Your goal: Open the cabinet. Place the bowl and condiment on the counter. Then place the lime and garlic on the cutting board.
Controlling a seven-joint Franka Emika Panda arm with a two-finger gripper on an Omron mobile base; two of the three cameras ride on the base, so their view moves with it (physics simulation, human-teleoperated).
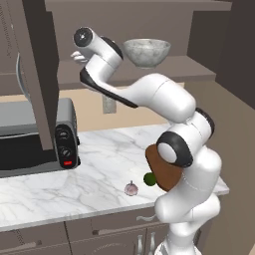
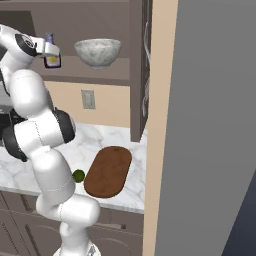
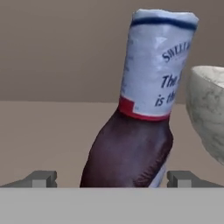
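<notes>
The cabinet stands open, its left door (image 1: 40, 74) and right door (image 2: 140, 70) swung out. On its shelf (image 1: 169, 67) the speckled bowl (image 1: 146, 51) (image 2: 98, 52) (image 3: 210, 109) stands next to the dark condiment bottle (image 2: 52, 60) (image 3: 131, 148). My gripper (image 3: 113, 178) (image 2: 49, 49) is up at the shelf and open, its fingertips (image 3: 41, 178) on either side of the bottle's shoulder. On the marble counter (image 1: 99, 164) lie the garlic (image 1: 131, 189) and the lime (image 1: 149, 178) (image 2: 78, 175), just left of the oval cutting board (image 2: 108, 171).
A toaster oven (image 1: 35, 134) sits on the counter at the left under the open door. A wall outlet (image 2: 88, 99) is below the shelf. A tall grey panel (image 2: 210, 125) closes off the right side. Drawers (image 1: 104, 229) run under the counter.
</notes>
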